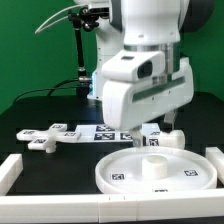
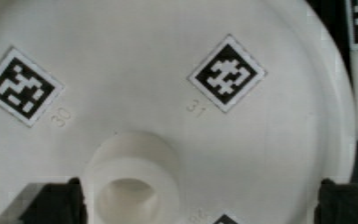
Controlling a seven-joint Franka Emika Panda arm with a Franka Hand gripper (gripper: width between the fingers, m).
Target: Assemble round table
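Observation:
The large rimmed round disc (image 1: 128,172) lies flat at the front of the table, with a raised hub (image 1: 152,166) in its middle. In the wrist view the disc (image 2: 140,100) fills the picture, showing two tags and the hollow hub (image 2: 131,188). My gripper (image 1: 152,138) hovers just above the disc's far side, open and empty. Its dark fingertips (image 2: 51,203) stand wide apart over the disc, with the gripper (image 2: 197,205) holding nothing. The flat cross-shaped base (image 1: 45,138) lies at the exterior view's left. A white tagged part (image 1: 172,140), perhaps the leg, lies behind the disc, partly hidden.
The marker board (image 1: 100,131) lies behind the disc. White border blocks stand at the exterior view's left (image 1: 10,170), right (image 1: 214,160) and front edge (image 1: 110,212). A black stand with cables (image 1: 80,60) rises at the back.

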